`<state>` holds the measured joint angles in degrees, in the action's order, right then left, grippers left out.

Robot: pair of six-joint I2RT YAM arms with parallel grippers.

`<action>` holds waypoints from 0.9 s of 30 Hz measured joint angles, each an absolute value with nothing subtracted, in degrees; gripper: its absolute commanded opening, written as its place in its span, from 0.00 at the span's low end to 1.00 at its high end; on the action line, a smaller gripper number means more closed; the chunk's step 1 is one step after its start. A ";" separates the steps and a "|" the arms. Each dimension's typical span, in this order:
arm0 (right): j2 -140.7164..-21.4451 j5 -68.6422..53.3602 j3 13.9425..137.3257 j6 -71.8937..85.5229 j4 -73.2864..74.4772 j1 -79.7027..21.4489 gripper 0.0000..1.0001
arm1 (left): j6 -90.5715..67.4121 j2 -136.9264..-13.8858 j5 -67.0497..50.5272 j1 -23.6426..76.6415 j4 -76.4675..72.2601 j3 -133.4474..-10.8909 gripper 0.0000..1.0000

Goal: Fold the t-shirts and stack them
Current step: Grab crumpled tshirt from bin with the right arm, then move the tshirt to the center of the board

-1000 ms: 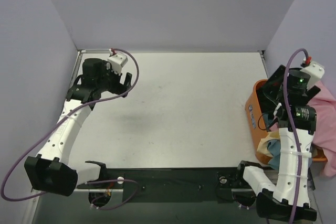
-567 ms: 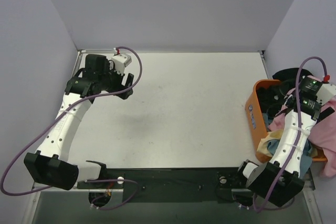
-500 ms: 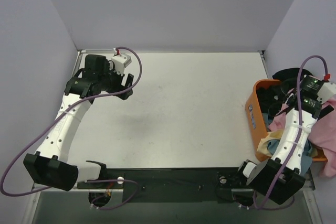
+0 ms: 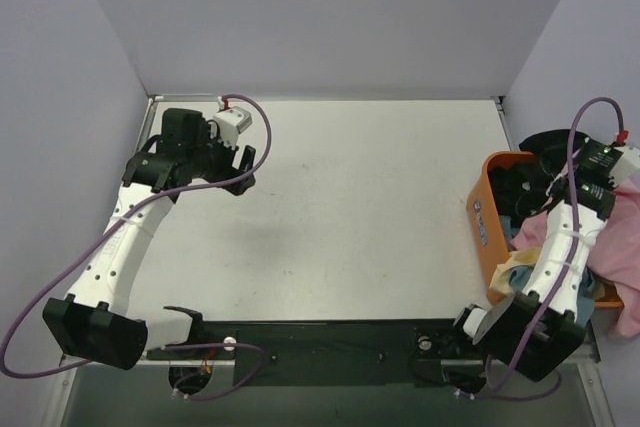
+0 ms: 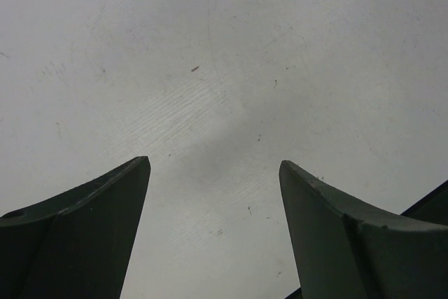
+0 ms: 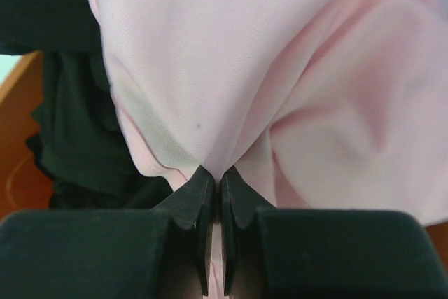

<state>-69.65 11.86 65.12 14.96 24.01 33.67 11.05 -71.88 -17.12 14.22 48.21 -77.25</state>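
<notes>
And the right arm [image 4: 560,257] has made its move: a second ago it was hunched over the far end of the orange tub [image 4: 484,209], and now it has swung out to the right and reached down into the heap of laundry. On the right wrist view the right jaws are pressed together with a fold of the pink t-shirt [image 6: 210,47] pinched between the tips, the cloth bunching up and fanning away from the bite. The black t-shirt [image 6: 70,124] lies just to the side of it inside the tub, and from above it shows over the tub's far rim, which the arm covered a moment ago. A bit of the light blue t-shirt [image 4: 517,285] peeks out at the near end. So all the shirts are in or draped over the tub at the desk's [image 4: 370,197] right edge, none laid out yet. The left arm [image 4: 130,237] has barely drifted, and the left jaws hang wide apart over bare desk near the far left corner, holding nothing. By my read the grab is made and the folding has not begun. Next comes hauling the pink one out onto the desk, and the black shirt could well drag along with it.
</notes>
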 measured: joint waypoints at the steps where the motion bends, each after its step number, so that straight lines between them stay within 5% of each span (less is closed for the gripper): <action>1: -68.10 12.14 65.17 14.85 24.18 33.63 0.00 | 11.05 -71.88 -17.30 14.22 48.18 -77.17 0.85; 11: -50.33 10.04 80.07 10.48 27.99 28.40 0.00 | 10.50 -71.68 -18.72 14.20 47.79 -77.25 0.86; 19: -54.17 -18.52 102.50 21.28 19.90 15.57 0.00 | 6.39 -72.34 -19.70 12.84 46.33 -82.54 0.89; 27: -76.71 -21.89 127.70 19.86 14.46 -37.50 0.00 | 1.69 -74.85 -14.02 8.38 44.36 -91.18 0.91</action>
<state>-76.71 -21.89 127.70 19.86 14.46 -37.50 1.69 -74.85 -14.02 8.38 44.36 -91.18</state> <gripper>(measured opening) 0.008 0.902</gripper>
